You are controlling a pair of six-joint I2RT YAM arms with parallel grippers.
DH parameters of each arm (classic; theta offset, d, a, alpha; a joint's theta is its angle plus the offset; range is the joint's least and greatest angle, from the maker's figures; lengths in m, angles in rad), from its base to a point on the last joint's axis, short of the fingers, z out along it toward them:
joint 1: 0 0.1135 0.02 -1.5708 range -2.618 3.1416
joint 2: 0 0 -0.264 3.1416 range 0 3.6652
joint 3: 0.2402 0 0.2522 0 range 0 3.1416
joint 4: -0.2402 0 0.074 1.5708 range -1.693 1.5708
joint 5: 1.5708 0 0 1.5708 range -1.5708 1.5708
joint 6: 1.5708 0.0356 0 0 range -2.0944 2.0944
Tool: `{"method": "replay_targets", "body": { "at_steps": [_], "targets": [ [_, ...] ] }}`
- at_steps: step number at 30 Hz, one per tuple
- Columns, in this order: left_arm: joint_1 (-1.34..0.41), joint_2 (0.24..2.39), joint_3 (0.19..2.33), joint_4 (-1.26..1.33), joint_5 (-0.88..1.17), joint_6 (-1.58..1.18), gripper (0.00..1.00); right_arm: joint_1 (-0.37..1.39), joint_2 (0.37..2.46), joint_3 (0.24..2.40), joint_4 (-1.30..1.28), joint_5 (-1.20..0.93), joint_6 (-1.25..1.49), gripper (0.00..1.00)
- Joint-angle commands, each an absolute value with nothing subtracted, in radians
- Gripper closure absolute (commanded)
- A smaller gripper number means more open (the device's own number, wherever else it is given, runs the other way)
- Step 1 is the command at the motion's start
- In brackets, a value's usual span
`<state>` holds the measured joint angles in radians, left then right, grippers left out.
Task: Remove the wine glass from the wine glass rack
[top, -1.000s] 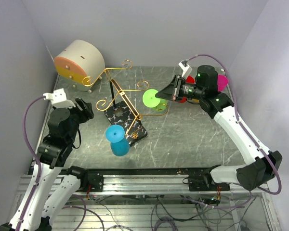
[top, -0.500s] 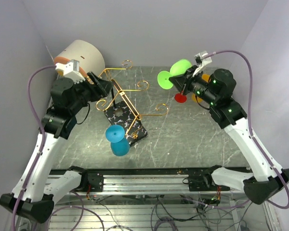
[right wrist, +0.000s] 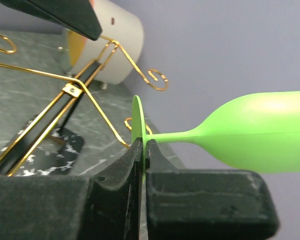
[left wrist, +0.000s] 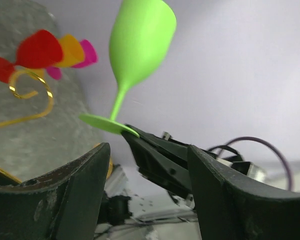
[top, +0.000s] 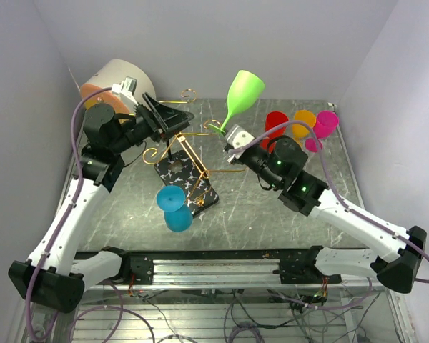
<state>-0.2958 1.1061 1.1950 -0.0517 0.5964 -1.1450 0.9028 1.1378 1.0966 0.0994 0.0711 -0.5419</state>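
Green wine glass (top: 243, 89) is off the wine glass rack (top: 193, 153), up in the air over the back of the table (top: 272, 207), bowl upward and a bit tilted. Right gripper (top: 226, 137) holds it only by the thin edge of the foot disc, jaws pressed tight on that rim, nothing around the stem. That is the weak point imo: a small pinch w/ the big bowl far from it. A quick wrist turn could let the glass swing or slip out, and fall on the gold wires or on the red, orange and pink glasses (top: 304, 123) nearby. Left gripper (top: 170, 118) stands wide, holding nothing, very near the rack's top scrolls. It could hook a wire and tip the rack, w/ the blue glass (top: 173, 207) on it.
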Motion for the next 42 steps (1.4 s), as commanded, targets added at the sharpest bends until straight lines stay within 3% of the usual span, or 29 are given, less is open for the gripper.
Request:
{"method": "replay_targets", "body": {
  "at_steps": [1,22,27,31,32,35,39,42],
  "targets": [
    [-0.291,1.069,1.137,0.089,0.742,-1.357,0.26,0.957,1.123,1.051,0.336,0.225,-0.750,1.00],
    [-0.291,1.081,1.062,0.101,0.805,-1.434,0.29,1.152,1.215,0.923,0.626,0.251,-1.056,1.00],
    [-0.291,1.084,1.034,0.123,0.809,-1.434,0.47,1.186,1.233,0.893,0.692,0.271,-1.106,1.00],
    [-0.291,1.090,1.004,0.172,0.814,-1.452,0.88,1.201,1.218,0.876,0.709,0.315,-1.103,1.00],
    [-0.290,1.092,1.000,0.177,0.813,-1.452,0.92,1.204,1.211,0.872,0.707,0.335,-1.096,0.97],
    [-0.291,1.098,0.993,0.175,0.810,-1.440,0.93,1.217,1.173,0.868,0.668,0.422,-1.055,0.88],
    [-0.290,1.094,0.983,0.188,0.777,-1.416,0.93,1.236,1.074,0.872,0.516,0.551,-0.913,0.65],
    [-0.288,1.082,0.980,0.222,0.740,-1.376,0.93,1.238,0.963,0.890,0.321,0.610,-0.763,0.62]
  ]
}}
